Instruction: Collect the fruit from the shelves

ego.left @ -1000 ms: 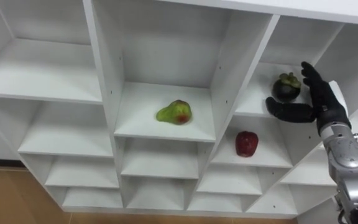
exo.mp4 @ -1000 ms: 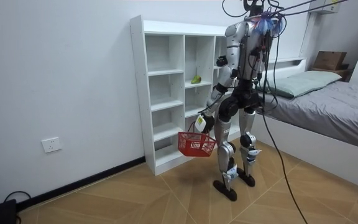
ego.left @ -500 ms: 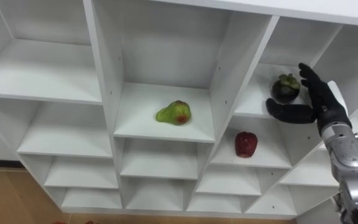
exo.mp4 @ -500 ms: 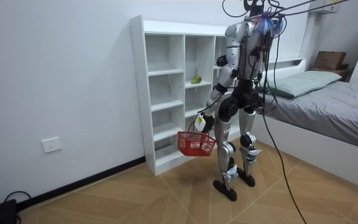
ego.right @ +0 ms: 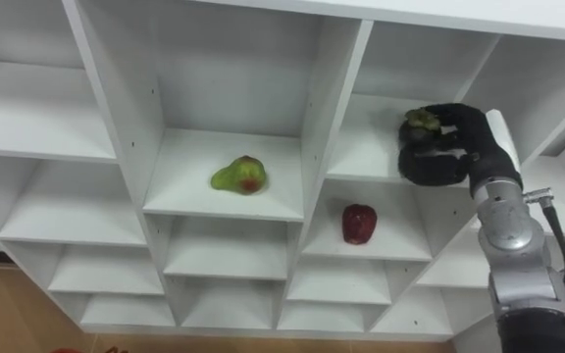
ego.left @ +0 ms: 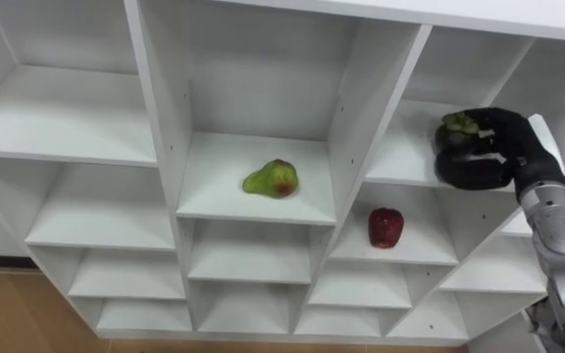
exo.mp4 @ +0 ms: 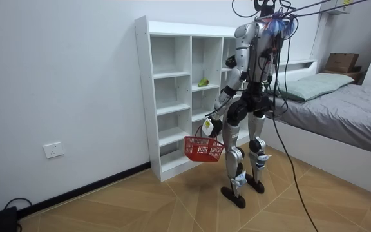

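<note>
Bright, even room light falls on the white closet (ego.left: 253,196); soft grey shadows sit inside its compartments, deepest toward the back corners.

Home bedroom, bed (exo.mp4: 340,106) with pillow (exo.mp4: 314,84), white shelving (exo.mp4: 172,96), wood floor (exo.mp4: 140,206)

Right hand (ego.left: 506,149) raised, curled round dark fruit (ego.left: 458,126), left hand (exo.mp4: 209,127) low, gripping red basket (exo.mp4: 203,150)

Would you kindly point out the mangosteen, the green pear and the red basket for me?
mangosteen (ego.left: 459,123): left eye view, on its green leafy cap.
green pear (ego.left: 268,180): left eye view, on the middle of its body.
red basket (exo.mp4: 202,152): room view, on its mesh side wall.
</note>
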Controlling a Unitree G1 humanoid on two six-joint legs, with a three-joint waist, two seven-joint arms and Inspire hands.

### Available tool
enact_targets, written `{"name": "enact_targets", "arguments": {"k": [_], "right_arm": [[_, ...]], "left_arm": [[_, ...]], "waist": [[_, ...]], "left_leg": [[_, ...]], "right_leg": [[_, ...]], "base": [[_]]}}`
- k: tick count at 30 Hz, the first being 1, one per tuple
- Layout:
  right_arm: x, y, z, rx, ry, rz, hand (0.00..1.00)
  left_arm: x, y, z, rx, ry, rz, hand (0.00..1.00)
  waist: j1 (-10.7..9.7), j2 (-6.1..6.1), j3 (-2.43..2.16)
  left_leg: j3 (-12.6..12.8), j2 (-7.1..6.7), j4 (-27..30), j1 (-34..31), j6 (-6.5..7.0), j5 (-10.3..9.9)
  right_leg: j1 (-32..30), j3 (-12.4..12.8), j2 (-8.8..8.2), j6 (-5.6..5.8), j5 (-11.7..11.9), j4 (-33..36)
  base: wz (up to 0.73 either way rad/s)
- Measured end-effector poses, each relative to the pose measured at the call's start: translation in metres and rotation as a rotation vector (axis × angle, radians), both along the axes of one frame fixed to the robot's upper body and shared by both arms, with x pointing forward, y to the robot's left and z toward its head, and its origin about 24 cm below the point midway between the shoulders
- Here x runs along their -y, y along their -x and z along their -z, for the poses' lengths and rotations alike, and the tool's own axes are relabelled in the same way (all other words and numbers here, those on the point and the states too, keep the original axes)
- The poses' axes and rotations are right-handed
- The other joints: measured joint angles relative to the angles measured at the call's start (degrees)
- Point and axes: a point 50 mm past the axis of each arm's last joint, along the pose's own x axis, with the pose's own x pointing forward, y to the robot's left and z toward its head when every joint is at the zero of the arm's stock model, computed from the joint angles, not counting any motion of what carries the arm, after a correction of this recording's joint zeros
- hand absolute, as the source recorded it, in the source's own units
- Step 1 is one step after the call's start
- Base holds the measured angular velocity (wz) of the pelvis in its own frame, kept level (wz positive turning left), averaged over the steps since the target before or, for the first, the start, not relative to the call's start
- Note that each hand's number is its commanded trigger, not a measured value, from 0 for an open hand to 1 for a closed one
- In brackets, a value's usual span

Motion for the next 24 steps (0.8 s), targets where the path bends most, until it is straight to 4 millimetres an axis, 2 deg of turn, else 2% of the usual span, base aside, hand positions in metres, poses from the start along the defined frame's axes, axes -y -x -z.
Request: {"name": "enact_targets", "arguments": {"k": [5, 24], "right_arm": [[-0.0009, -0.0014, -0.0005, -0.006, -0.011, -0.003, 1.0], [-0.003, 0.0029, 0.0009, 0.007, -0.093, 0.024, 1.0]], "left_arm": [[-0.0002, 0.0004, 0.0, -0.001, -0.002, -0.001, 1.0], [0.0006, -0.0007, 0.0001, -0.001, -0.001, 0.005, 1.0]], "waist": [[0.1, 0.49, -0.07], [-0.15, 0.48, 0.06]], "left_leg": [[-0.02, 0.0, -0.12, -0.01, 0.0, 0.0], [0.19, 0.08, -0.41, 0.05, -0.05, -0.03]], "right_leg": [[-0.01, 0.02, 0.02, 0.0, 0.0, -0.05], [-0.25, 0.1, 0.11, 0.0, 0.0, -0.04]], "base": [[0.0], [0.0]]}}
